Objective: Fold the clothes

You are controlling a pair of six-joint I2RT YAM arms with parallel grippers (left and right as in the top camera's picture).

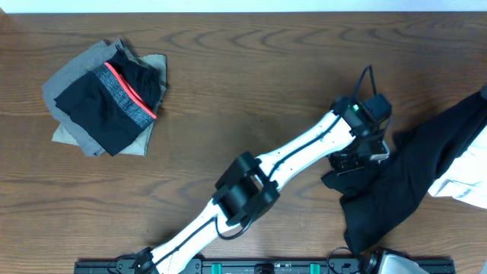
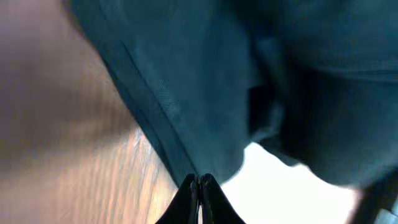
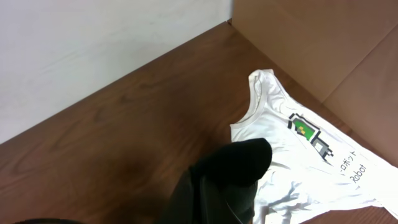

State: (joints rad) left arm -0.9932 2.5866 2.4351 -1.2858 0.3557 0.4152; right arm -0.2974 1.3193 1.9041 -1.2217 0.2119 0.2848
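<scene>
The clothes here are chiefly a black T-shirt (image 1: 411, 175), which lies crumpled at the right of the wooden table and stretches up toward the right edge. My left gripper (image 1: 351, 166) reaches across to the shirt's left edge. In the left wrist view its jaws (image 2: 199, 180) are pressed together right at the hem of the black T-shirt (image 2: 205, 74). In the right wrist view my right gripper (image 3: 214, 196) pinches bunched cloth of the black T-shirt (image 3: 239, 162) at its fingertips. A white printed garment (image 1: 464, 186) lies beside it.
A folded pile of grey, tan and red-banded black pieces (image 1: 106, 95) sits at the far left. The white printed garment (image 3: 292, 155) lies near a cardboard box wall (image 3: 323, 43) at the table's corner. My left arm (image 1: 251, 186) crosses the table diagonally.
</scene>
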